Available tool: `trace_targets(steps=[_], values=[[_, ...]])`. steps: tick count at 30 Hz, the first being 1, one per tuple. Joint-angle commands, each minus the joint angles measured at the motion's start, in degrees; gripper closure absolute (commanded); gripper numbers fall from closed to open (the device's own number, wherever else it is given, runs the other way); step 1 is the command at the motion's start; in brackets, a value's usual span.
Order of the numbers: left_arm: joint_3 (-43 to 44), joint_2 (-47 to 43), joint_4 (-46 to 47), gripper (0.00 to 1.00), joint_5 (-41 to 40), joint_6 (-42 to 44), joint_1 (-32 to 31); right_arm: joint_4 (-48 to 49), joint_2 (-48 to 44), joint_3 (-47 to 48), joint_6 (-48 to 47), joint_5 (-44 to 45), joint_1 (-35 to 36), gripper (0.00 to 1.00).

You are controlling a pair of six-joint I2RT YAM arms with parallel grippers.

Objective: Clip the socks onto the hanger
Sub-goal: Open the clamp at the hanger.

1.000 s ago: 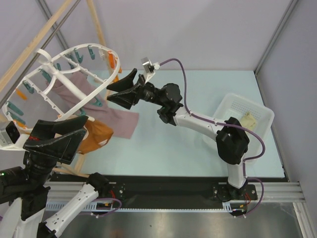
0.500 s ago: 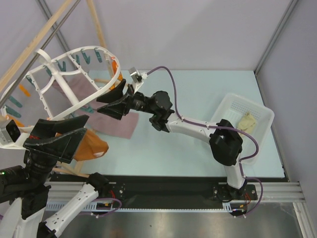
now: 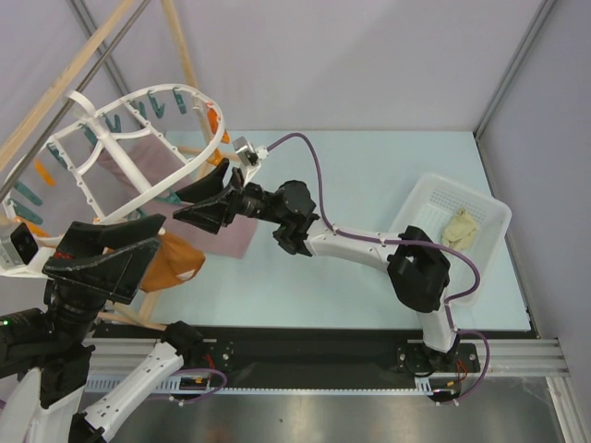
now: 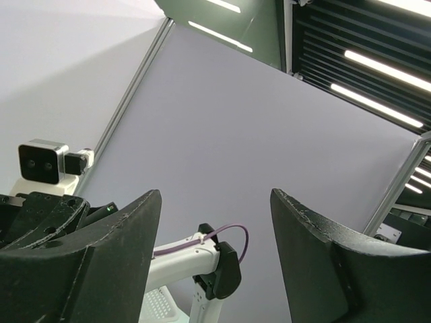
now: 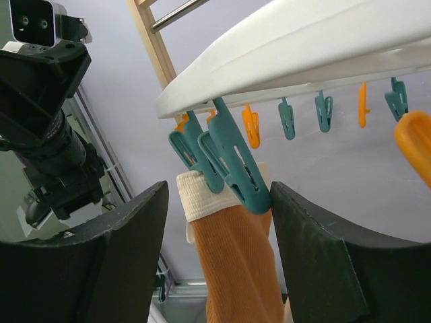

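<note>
The hanger, a white oval frame rimmed with teal and orange pegs, hangs at the upper left. One cream sock lies in the white basket at the right. My right gripper reaches under the hanger's near rim. In the right wrist view, the right gripper is open with its fingers on either side of two teal pegs under the white rim. One peg pinches the cream cuff of an orange-brown cloth. My left gripper is open, empty and pointing up at the wall.
A perforated white basket stands at the right table edge. A mauve-pink cloth lies on the table and the orange-brown cloth hangs below the hanger. Wooden rack poles rise behind it. The left gripper hovers high at the left, close under the hanger.
My right arm has swung left and in under the hanger's rim, its jaws a little narrower. The hanger has rocked slightly. The left arm has stayed still.
</note>
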Motion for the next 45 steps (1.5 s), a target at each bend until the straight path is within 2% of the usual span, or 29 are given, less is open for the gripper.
trace_targets(steps=[1,3,11,19,25,28,32,39,41,45], values=[[1.22,0.76,-0.03,0.29,1.27,-0.7,0.3,3.98,-0.22,1.18,-0.46,1.13,0.22,0.33],[1.57,0.67,-0.47,0.3,0.83,-0.7,0.39,4.07,0.04,1.62,0.07,0.96,0.22,0.37],[3.6,0.67,-6.01,0.34,-2.68,-0.62,0.3,3.02,1.36,4.16,0.33,0.87,0.48,0.44],[4.04,0.76,-6.28,0.34,-2.95,-0.97,0.3,1.44,3.47,7.16,0.07,0.69,1.01,0.44],[4.04,0.67,-6.28,0.34,-3.03,-0.97,0.3,1.0,4.61,8.04,-0.19,0.87,1.19,0.49],[4.39,0.58,-7.15,0.35,-3.74,-0.88,0.3,1.17,4.35,8.04,-0.54,0.78,1.45,0.57],[5.35,0.49,-10.65,0.38,-6.19,-0.97,0.3,-0.67,3.04,7.34,-2.47,0.96,1.98,0.74],[8.25,0.4,-19.97,0.41,-15.77,-2.55,0.3,-5.68,-0.56,5.15,-7.04,2.18,3.21,0.95],[9.22,1.1,-22.7,0.43,-17.8,-2.99,0.3,-9.52,-2.32,4.09,-9.32,4.81,3.65,1.0],[10.01,2.42,-26.3,0.44,-18.41,-3.69,0.3,-22.18,-7.24,4.69,-19.57,11.93,5.92,1.0]])
